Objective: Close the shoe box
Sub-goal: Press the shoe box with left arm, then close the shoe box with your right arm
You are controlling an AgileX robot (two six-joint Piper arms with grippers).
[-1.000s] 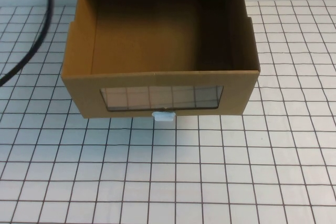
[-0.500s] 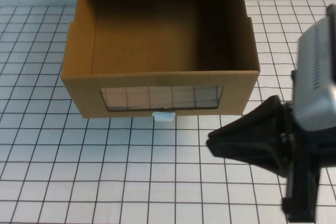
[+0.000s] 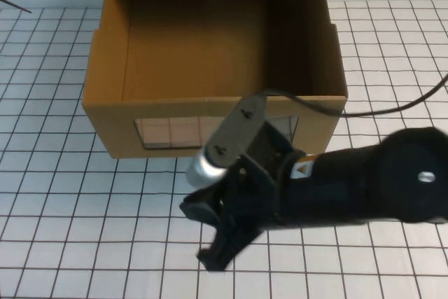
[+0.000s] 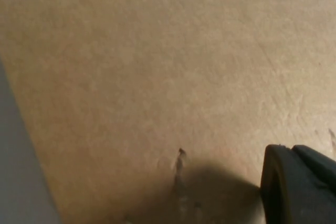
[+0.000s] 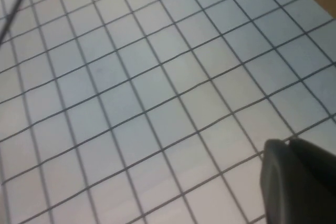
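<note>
Gridded table bears shoe box, drawer out; right gripper before front, left gripper against cardboard; we cannot tell either's fingers; next: push front inward.

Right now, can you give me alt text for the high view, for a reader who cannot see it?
An open brown cardboard shoe box, its drawer pulled out toward the camera, sits on a white gridded table. The black right arm reaches in from the right, its right gripper low over the table just in front of the box's windowed front. The left gripper is not visible.
</note>
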